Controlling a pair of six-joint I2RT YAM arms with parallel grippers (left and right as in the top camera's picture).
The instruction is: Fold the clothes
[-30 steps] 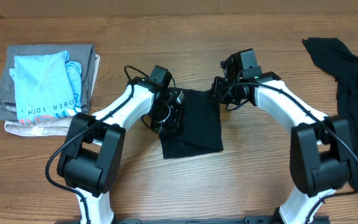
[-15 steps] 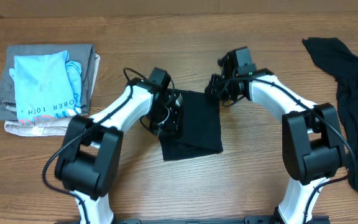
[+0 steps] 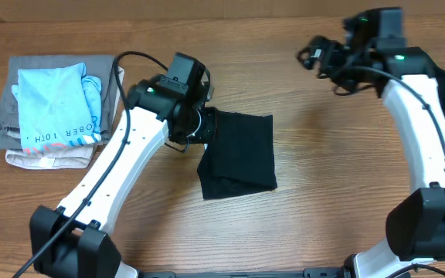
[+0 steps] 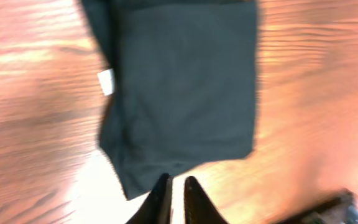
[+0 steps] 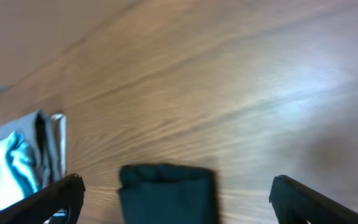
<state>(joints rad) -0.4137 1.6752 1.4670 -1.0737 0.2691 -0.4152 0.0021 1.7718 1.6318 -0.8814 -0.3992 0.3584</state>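
Observation:
A black garment [image 3: 238,153], folded into a rectangle, lies flat at the table's middle; it also shows in the left wrist view [image 4: 185,93] and the right wrist view [image 5: 166,193]. My left gripper [image 3: 205,127] hovers at its left edge. Its fingers [image 4: 160,202] stand almost together with only a slit between them, holding nothing. My right gripper [image 3: 315,60] is raised at the far right, well away from the cloth. Its fingers [image 5: 61,196] are spread wide and empty. A second black garment [image 3: 443,116] lies unfolded at the right edge.
A stack of folded clothes [image 3: 56,108], a light blue shirt on top, sits at the far left and shows in the right wrist view [image 5: 17,162]. Bare wooden table [image 3: 331,177] lies between the folded garment and the unfolded one.
My right gripper has let go of the folded garment's top right corner, opened wide and swung up and to the right. My left arm has risen over the garment's left edge.

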